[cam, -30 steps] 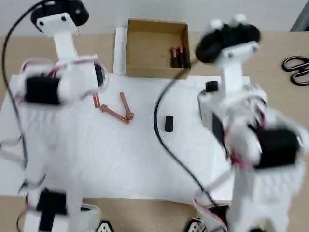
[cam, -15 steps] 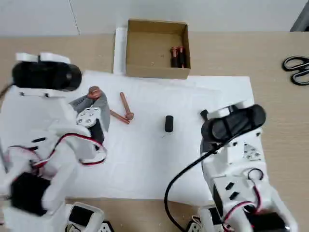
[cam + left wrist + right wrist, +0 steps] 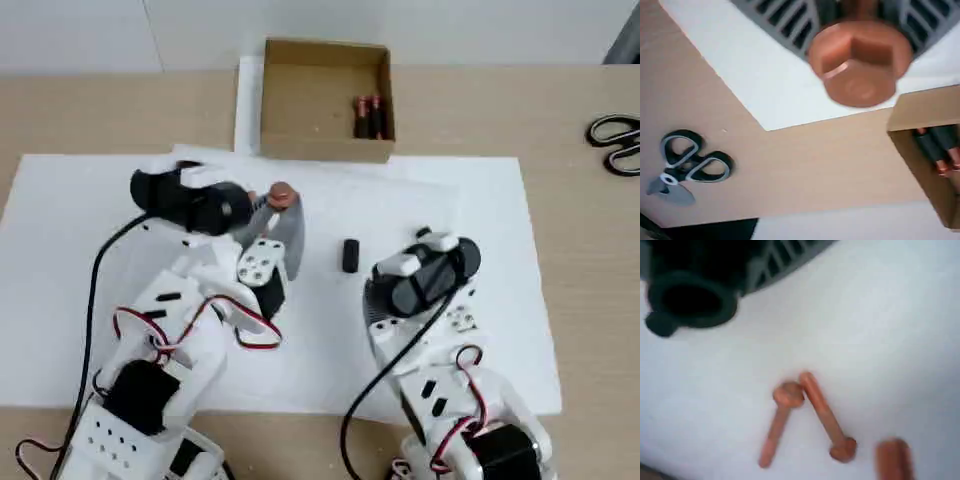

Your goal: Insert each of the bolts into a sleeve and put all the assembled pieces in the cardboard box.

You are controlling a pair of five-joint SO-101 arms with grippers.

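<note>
A: left gripper (image 3: 279, 220) state?
B: clenched on a copper bolt (image 3: 281, 193), head up, left of centre over the white sheet (image 3: 500, 200).
A: right gripper (image 3: 430, 240)?
B: grasping a black sleeve (image 3: 687, 300), bore end visible. second sleeve (image 3: 350, 255) lies on the sheet between the arms.
A: rest?
B: two loose bolts (image 3: 822, 412) on the sheet, touching. cardboard box (image 3: 300, 100) top centre, two assembled pieces (image 3: 367, 118) at its right wall. scissors (image 3: 615, 140) on the worktop (image 3: 100, 110), right edge.
</note>
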